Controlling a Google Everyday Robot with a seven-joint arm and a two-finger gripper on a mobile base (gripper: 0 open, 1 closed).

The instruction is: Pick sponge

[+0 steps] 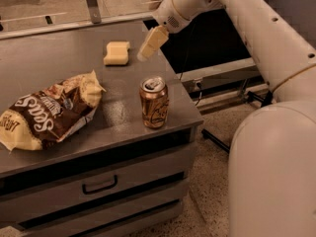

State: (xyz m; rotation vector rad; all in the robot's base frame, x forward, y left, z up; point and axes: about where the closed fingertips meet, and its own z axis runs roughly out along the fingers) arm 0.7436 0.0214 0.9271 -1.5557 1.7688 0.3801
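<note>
The sponge (117, 53) is a small pale yellow block lying flat on the grey cabinet top (59, 68), toward the back. My gripper (146, 52) hangs from the white arm just right of the sponge, a short gap away, its pale yellow fingers (152, 42) pointing down and left above the surface. It holds nothing.
A brown soda can (154, 102) stands upright near the cabinet's front right corner. A brown-and-yellow chip bag (47, 113) lies at the front left. The cabinet has a drawer with a handle (99, 185). A metal rail (89, 4) runs behind. My white arm fills the right side.
</note>
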